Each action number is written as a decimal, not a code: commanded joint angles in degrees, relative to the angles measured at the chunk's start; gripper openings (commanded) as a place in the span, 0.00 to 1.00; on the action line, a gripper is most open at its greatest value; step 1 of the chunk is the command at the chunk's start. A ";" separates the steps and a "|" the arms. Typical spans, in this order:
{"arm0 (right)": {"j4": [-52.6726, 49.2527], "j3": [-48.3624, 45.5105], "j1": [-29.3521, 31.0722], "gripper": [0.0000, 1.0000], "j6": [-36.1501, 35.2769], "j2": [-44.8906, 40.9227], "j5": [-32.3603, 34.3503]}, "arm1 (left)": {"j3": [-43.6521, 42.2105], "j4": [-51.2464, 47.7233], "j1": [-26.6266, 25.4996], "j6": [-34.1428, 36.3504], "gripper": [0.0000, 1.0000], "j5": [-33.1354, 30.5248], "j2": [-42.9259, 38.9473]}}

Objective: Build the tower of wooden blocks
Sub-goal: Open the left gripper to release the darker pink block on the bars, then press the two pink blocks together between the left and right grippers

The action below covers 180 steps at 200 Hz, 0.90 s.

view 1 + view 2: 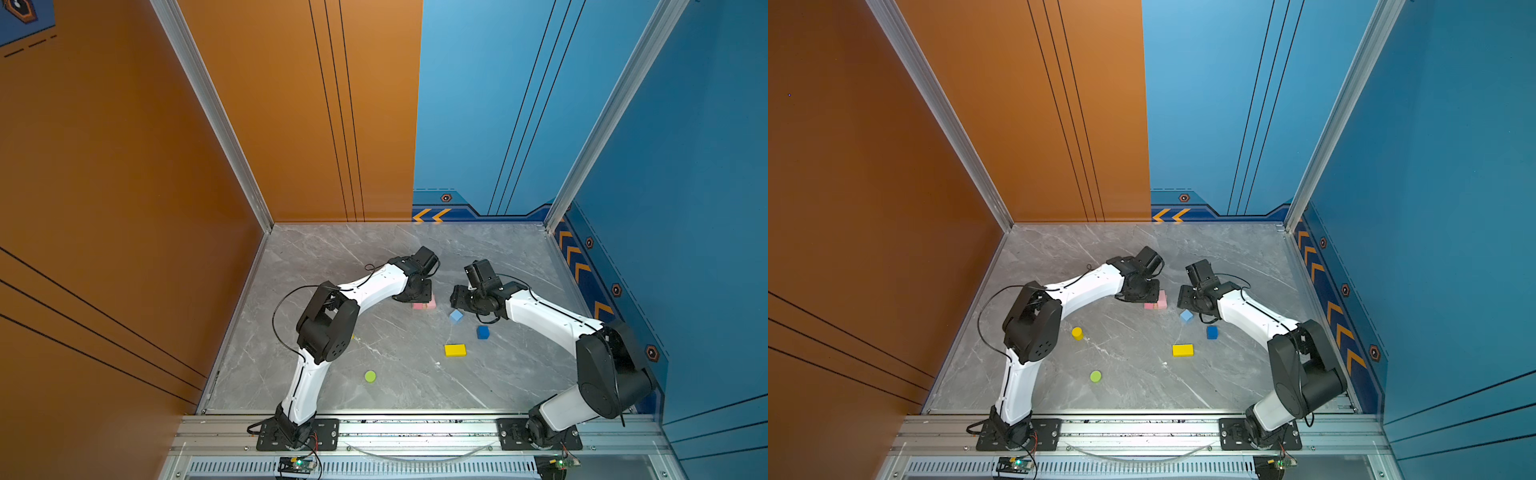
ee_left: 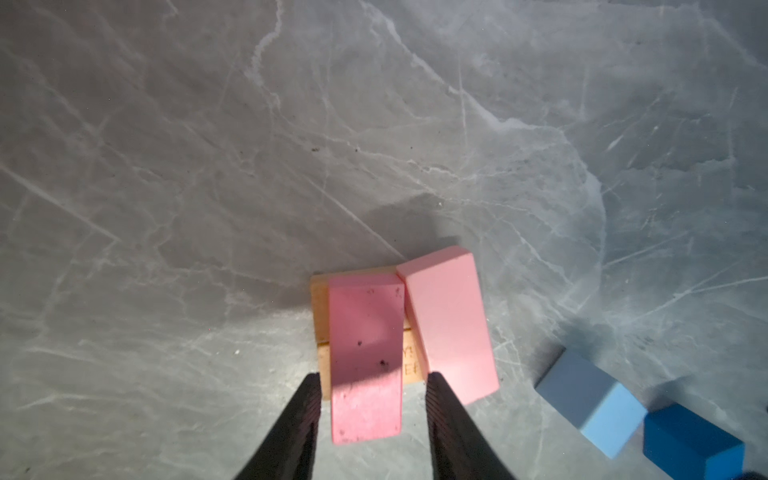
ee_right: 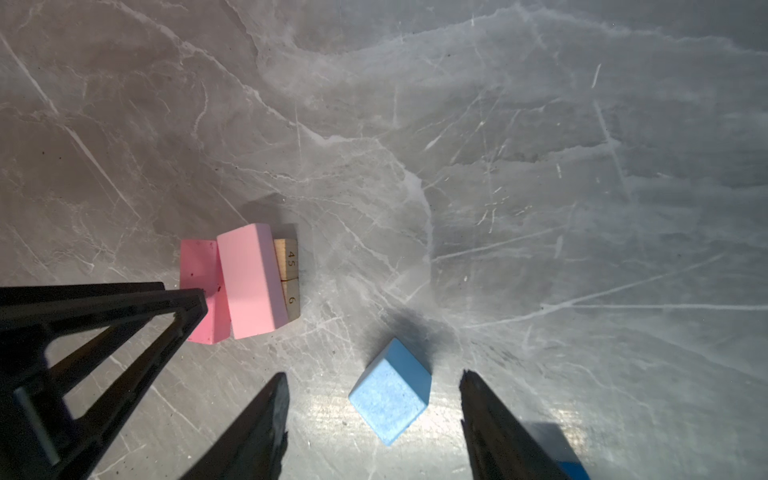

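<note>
Left wrist view: the left gripper (image 2: pixel 372 376) stands open astride the dark pink bar (image 2: pixel 365 332). A narrow gap shows on each side, so it grips nothing. That bar lies on two tan planks (image 2: pixel 320 307) set side by side on the table (image 2: pixel 166 166), and its near end looks to reach past them. The pale pink bar (image 2: pixel 451 324) lies on the planks beside it, skewed: the two bars touch at their far corners and spread apart nearer the gripper. In both top views this low tower (image 1: pixel 424 305) sits mid-table, partly under the left gripper.

The right gripper (image 3: pixel 374 374) is open wide above the light-blue cube (image 3: pixel 390 395). The cube rests on the table near the tower, clear of both jaws. The dark-blue cube (image 1: pixel 482 332) sits near it, closer to the arm bases, and the brick (image 1: pixel 455 350) lies closer still. The green cylinder (image 1: pixel 370 376) stands well apart from the tower. The yellow cylinder (image 1: pixel 1076 333) stands just beside the left arm (image 1: pixel 1034 324).
</note>
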 commanded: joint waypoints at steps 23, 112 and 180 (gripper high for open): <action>-0.55 2.46 -0.06 0.65 -0.81 -1.32 -2.02 | -1.90 -1.13 0.31 2.99 0.45 -1.86 -7.20; 5.02 5.47 1.61 0.52 -0.90 4.76 -9.60 | -26.29 19.88 3.23 5.90 0.41 8.76 -19.45; 7.52 7.96 2.56 0.46 -1.00 10.60 -11.70 | -33.68 35.48 7.33 4.01 0.34 19.83 -18.54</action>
